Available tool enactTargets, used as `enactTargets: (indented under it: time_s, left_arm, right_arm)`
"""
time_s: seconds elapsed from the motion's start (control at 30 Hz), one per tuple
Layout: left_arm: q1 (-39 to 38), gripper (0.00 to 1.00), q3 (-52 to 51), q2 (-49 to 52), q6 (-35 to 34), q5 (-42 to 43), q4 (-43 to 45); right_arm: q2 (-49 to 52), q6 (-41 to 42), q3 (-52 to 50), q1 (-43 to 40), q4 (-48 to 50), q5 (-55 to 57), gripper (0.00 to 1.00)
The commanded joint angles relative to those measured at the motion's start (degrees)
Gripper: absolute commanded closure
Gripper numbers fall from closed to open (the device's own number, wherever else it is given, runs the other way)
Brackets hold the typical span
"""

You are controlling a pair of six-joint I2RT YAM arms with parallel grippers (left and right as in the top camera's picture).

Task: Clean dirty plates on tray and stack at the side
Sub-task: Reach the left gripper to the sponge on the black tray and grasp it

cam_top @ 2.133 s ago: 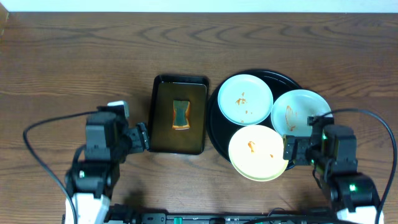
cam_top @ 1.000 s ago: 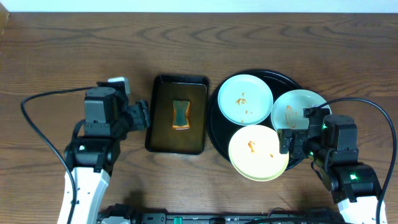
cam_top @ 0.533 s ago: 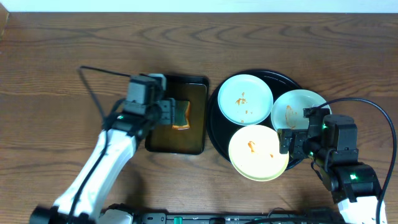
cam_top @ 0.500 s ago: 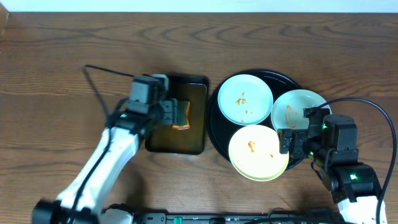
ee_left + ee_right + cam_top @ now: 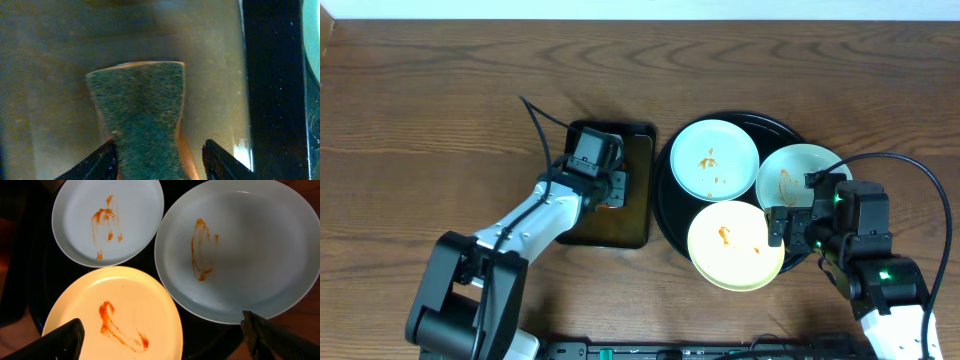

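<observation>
Left fingers (image 5: 97, 161) spread, sponge (image 5: 137, 110) between them, maybe touching one pad; grasp step, next squeeze, lift, carry it over to wipe. Right fingers (image 5: 65, 340) wide apart above three smeared plates (image 5: 107, 220) lying on the black tray (image 5: 670, 215).

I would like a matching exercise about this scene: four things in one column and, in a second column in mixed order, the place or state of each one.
A. sponge
B. cream-yellow plate
C. right gripper
D. round black tray

1. open wide above the plates
2. holds all three smeared plates
3. lies in the rectangular tray, between the left gripper fingers
4. one red-orange smear, nearest the robot's side

Pairs: A-3, B-4, C-1, D-2
</observation>
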Motion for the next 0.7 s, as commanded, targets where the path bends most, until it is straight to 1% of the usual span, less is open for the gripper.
enactTargets:
  time_s: [0.0,0.03,0.13,0.17,0.2,0.33,0.43,0.5,0.57,0.67]
  left_arm:
    - [-0.98,0.50,1.31,1.33,-0.52,-0.76,0.28]
    - [-1.07,0.55,1.29,1.55,-0.52,-0.76,0.24]
    - [-1.07,0.74,1.29,2.32,-0.55,-1.62,0.00]
    - [-1.07,0.81,1.29,2.40,-0.57,-2.23,-0.15]
    - [-1.07,0.92,1.29,2.47,-0.59,-3.43,-0.55]
    - [-1.07,0.92,1.31,1.95,-0.74,-3.78,-0.87]
    - [-1.01,0.93,1.33,-0.70,-0.76,-3.78,-1.40]
    - [-1.01,0.93,1.33,-3.45,-0.79,-3.78,-1.92]
    - [-1.03,0.93,1.33,-7.98,-1.40,-3.78,-2.75]
    - [-1.03,0.92,1.31,-11.91,-2.51,-3.76,-4.26]
  right_arm:
    - [0.07,0.72,1.31,-0.09,-0.31,-0.48,0.02]
    - [0.07,0.72,1.31,-0.09,-0.42,-0.48,0.02]
    - [0.07,0.74,1.31,-0.09,-0.83,-0.48,0.03]
    - [0.07,0.74,1.31,-0.09,-0.94,-0.48,0.04]
    - [0.07,0.74,1.31,-0.09,-1.33,-0.48,0.04]
    - [0.09,0.74,1.31,-0.11,-2.01,-0.35,0.05]
    - [0.13,1.20,1.31,-0.11,-2.99,0.39,0.06]
    - [0.33,2.45,1.31,-0.11,-4.09,1.84,0.11]
    - [1.07,3.58,1.29,-0.11,-5.38,2.14,0.19]
    - [2.45,4.59,1.22,-0.11,-6.75,2.14,0.21]
